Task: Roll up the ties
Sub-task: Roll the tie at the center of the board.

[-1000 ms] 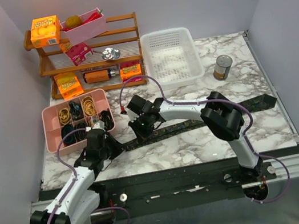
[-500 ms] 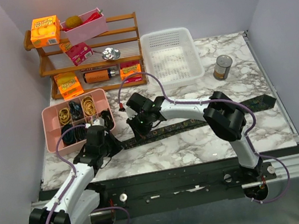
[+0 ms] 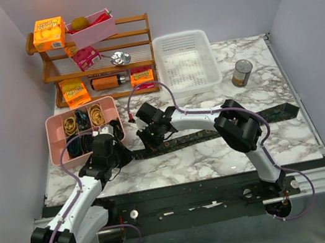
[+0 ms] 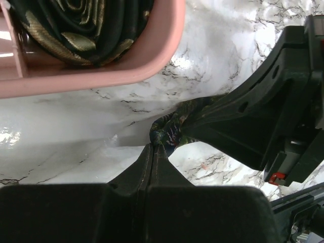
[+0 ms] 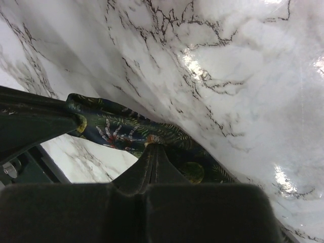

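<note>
My left claw [image 4: 153, 148] pinches the end of the long black, green-speckled fabric necktie [image 4: 169, 132]. My right claw [image 5: 152, 148] clamps it close by — both tight.

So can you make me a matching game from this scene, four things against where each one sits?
Things:
1. unrolled tie
2. white basket
3. tin can
4. pink tray

Places:
A. far left, in front of the wooden rack
B. standing alone at the right, near the back
C. stretched across the middle of the table
D. at the back, just right of the rack

Pairs: 1-C, 2-D, 3-B, 4-A
</note>
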You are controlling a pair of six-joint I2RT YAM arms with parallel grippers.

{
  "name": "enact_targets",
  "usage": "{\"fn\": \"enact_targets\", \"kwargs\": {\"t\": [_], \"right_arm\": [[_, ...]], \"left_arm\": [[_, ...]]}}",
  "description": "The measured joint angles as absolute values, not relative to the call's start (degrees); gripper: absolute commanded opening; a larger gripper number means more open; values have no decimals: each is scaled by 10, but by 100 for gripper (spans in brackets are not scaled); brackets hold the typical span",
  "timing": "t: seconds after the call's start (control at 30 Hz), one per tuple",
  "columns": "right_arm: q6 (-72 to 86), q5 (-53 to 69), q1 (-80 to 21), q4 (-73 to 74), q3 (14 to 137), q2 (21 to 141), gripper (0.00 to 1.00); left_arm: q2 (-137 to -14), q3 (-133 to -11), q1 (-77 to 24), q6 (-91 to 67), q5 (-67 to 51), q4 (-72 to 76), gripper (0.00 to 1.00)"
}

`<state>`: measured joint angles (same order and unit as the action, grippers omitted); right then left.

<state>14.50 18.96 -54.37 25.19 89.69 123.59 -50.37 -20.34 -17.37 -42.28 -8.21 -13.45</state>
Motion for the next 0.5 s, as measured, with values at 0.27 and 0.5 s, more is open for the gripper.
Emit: {"fn": "enact_targets", "kwargs": {"t": [0.27,0.5], "right_arm": [[147,189,-544,248,904,1239,0],[168,192,-544,209,888,1239,0]], "left_arm": [[-502,-222,-174,-418,-91,-140,0],[-509,-222,-179,-422,-102,-126,0]]}}
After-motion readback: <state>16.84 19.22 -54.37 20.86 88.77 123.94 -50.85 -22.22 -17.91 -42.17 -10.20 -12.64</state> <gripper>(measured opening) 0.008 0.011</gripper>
